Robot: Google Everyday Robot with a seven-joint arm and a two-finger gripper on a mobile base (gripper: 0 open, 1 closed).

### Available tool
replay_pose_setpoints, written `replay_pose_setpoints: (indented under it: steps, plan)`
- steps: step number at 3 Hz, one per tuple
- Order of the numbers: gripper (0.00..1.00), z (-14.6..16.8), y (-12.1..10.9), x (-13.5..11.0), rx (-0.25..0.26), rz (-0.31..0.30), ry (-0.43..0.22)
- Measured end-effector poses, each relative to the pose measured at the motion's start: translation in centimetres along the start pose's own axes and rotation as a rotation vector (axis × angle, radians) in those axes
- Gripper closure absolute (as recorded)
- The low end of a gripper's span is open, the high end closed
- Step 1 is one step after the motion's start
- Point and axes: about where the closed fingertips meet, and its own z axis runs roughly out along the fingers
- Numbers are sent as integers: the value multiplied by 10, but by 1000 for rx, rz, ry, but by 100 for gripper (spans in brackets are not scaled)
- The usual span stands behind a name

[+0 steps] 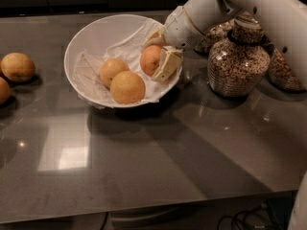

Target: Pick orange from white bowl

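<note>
A dark grey glossy table [192, 152] fills most of the view. A white robot arm [268, 13] comes in over its far right corner and slants down towards the middle of the far edge.

Near the far edge, left of the middle, stands the large round white bowl [81, 37]. It is lined with crumpled white paper or cloth [93, 75].

Towards the far right corner, just right of the bowl, stands a bulbous clear glass jar [238, 63] filled with brown grains. Two more grain-filled glass jars are behind it, one [216, 35] partly hidden by the arm and one [284, 71] closer to the right edge.

At the left edge, well apart from the bowl, a pale yellow-orange fruit [17, 67] lies on the table. A second one [4, 90] just nearer is cut off by the frame.

Two paler oranges lie touching in the nearer half of the bowl, one [127, 86] in front and one [113, 71] behind it. The deeper reddish orange [151, 59] sits on the bowl's right side, beside the rim.

The cream-coloured tool [158, 55] reaches over that right rim into the bowl. It is clamped on the orange, with one finger [168, 63] flat against its right side and the other finger [154, 36] at its far top.
</note>
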Motion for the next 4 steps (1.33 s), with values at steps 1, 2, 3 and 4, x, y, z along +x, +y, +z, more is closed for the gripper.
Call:
replay_pose_setpoints:
  steps: [1, 2, 3, 4]
  plan:
    - [100, -38, -2, -9, 67, -3, 17]
    - [100, -61, -8, -17, 102, -10, 38]
    - [100, -71, -14, -22, 150, -20, 24]
    - [100, -59, -17, -37, 169, -62, -16]
